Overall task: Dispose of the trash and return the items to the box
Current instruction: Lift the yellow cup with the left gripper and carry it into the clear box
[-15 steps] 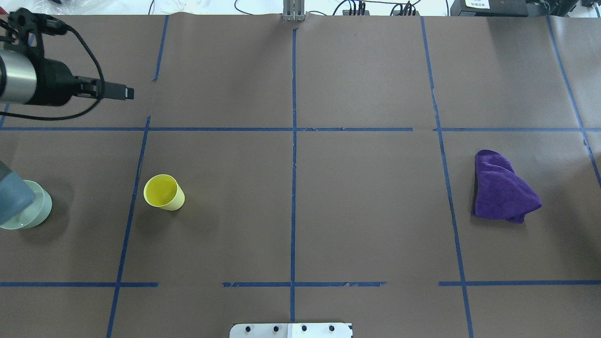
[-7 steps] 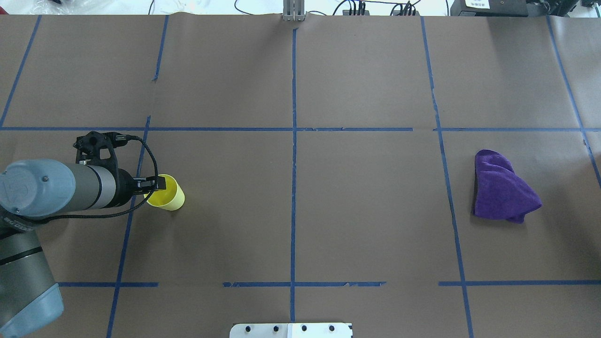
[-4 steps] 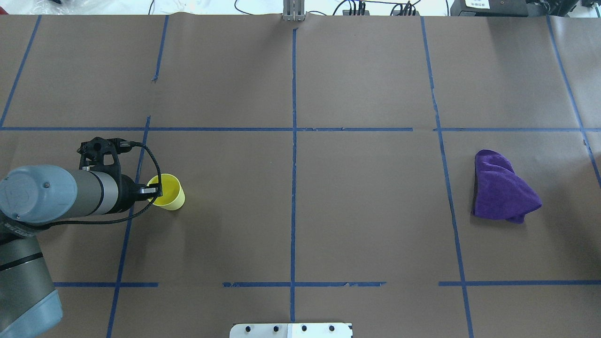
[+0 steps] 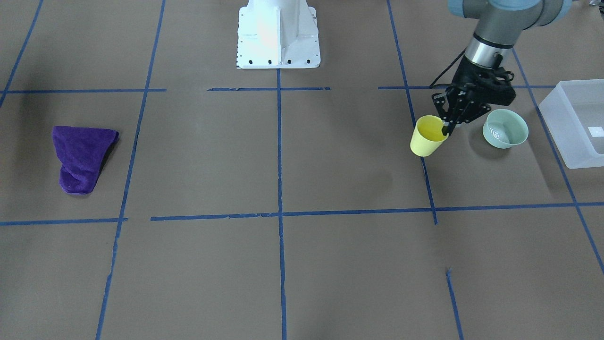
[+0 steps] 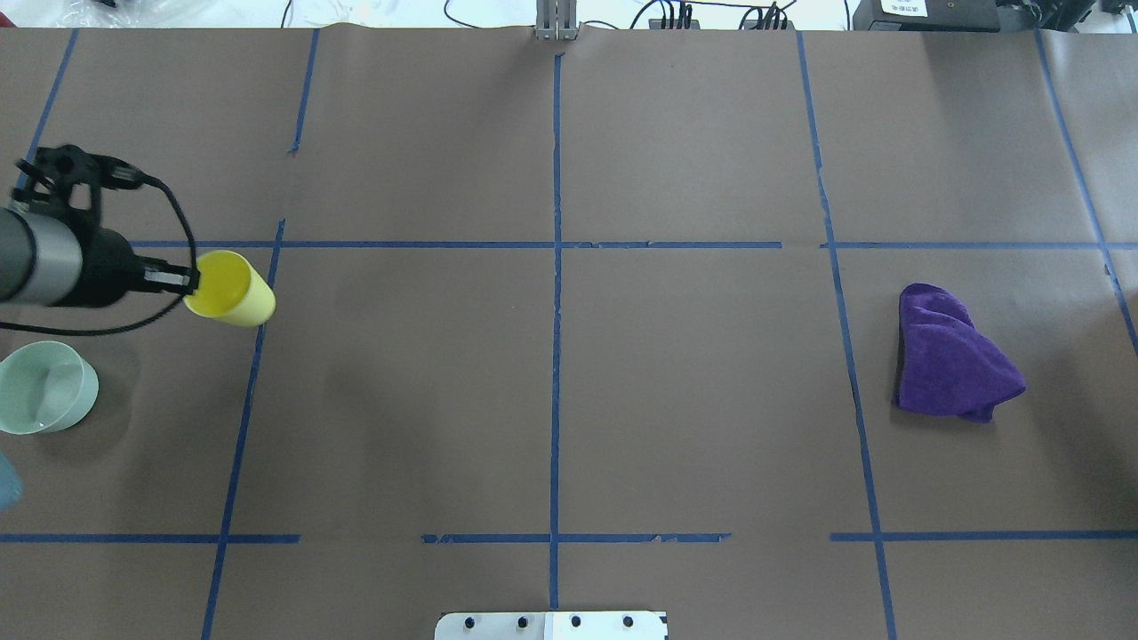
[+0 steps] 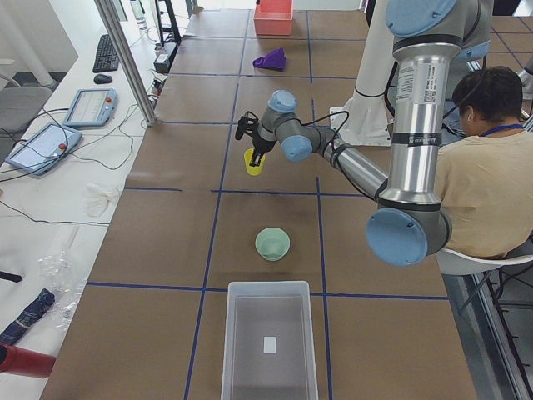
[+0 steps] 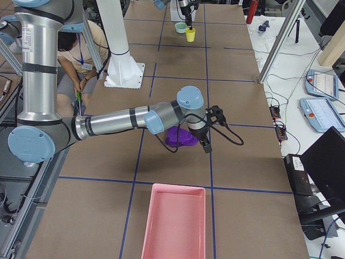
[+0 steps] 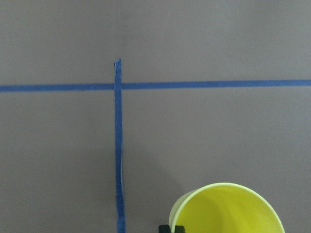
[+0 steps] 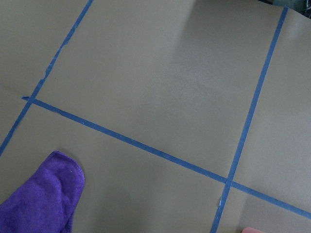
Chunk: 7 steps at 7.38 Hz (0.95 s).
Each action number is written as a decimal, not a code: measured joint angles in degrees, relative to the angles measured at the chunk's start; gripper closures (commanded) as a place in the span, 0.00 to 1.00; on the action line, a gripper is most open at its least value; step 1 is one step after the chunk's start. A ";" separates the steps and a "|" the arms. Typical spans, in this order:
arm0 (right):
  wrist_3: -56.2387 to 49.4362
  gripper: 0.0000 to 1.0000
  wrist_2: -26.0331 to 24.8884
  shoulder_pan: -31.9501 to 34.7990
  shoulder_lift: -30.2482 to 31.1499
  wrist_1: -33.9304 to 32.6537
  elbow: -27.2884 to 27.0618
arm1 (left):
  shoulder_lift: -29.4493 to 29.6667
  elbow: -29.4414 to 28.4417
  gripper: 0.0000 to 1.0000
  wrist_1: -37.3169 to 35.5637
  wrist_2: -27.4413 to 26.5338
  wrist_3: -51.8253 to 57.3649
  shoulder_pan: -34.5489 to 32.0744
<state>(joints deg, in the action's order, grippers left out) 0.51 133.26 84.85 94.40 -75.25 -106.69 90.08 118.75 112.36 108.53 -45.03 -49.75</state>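
Observation:
The yellow cup [image 5: 229,289] hangs tilted above the table, held by its rim in my left gripper [image 5: 188,280], which is shut on it. It also shows in the front view [image 4: 427,137], the left wrist view [image 8: 228,208] and the left side view [image 6: 254,161]. The frosted white box [image 4: 566,146] with a small label stands at my far left end of the table, beyond a green bowl [image 4: 505,128]; in the left side view the box [image 6: 231,350] looks empty. My right gripper [image 7: 205,144] hovers by a purple cloth [image 7: 180,137]; I cannot tell whether it is open or shut.
The green bowl [image 5: 44,387] sits on the table between the cup and the box. The purple cloth [image 5: 956,356] lies crumpled on the right half. A pink tray [image 7: 175,221] stands at the table's right end. Blue tape lines cross the brown table cover.
My left gripper came down onto the cup's rim, shut on it, and lifted it away and to the left. The cloth and bowl have not moved.

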 measured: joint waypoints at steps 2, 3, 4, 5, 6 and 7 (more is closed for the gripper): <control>0.24 0.00 0.09 -0.81 -0.21 0.09 -0.32 | -5.68 -1.47 1.00 0.31 9.04 25.64 -15.02; 0.39 0.00 0.09 -1.14 -0.34 0.10 -0.40 | -7.87 -4.76 1.00 0.53 12.14 39.07 -22.38; 0.46 0.00 0.07 -1.28 -0.43 0.11 -0.42 | -8.87 -9.24 1.00 0.67 13.97 50.96 -29.62; 0.46 0.00 0.07 -1.31 -0.51 0.11 -0.44 | -9.30 -13.85 1.00 0.72 14.95 61.09 -35.86; 0.46 0.00 0.07 -1.34 -0.57 0.11 -0.44 | -9.78 -17.56 1.00 1.12 15.36 68.01 -40.01; 0.46 0.00 0.06 -1.35 -0.60 0.11 -0.43 | -11.07 -20.45 1.00 3.26 15.50 71.54 -42.27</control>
<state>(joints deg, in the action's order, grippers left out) 0.97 133.33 83.50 93.80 -75.15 -107.11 79.01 98.30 115.63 124.03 26.51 -92.03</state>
